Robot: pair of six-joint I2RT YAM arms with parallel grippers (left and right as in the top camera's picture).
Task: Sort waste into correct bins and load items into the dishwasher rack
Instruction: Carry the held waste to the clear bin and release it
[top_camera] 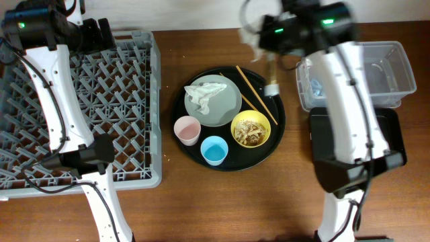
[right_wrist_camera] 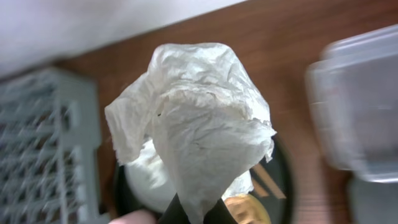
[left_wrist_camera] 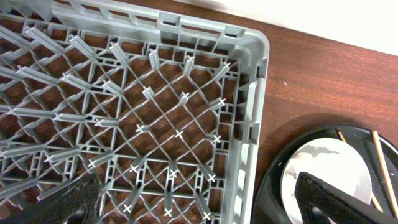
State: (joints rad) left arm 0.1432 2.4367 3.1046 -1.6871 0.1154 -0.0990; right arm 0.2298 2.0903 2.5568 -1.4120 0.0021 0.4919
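We see a robotics lab bench. Robot arms [top_camera: 346, 94] stand at a wooden table [top_camera: 201, 205], dishwasher rack [top_camera: 155, 101] at left.

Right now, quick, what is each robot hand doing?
Left gripper: open, holding nothing.
Right gripper: shut on a napkin.

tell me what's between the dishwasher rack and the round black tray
Only bare wooden table lies between the rack and the tray, seen in the overhead view.
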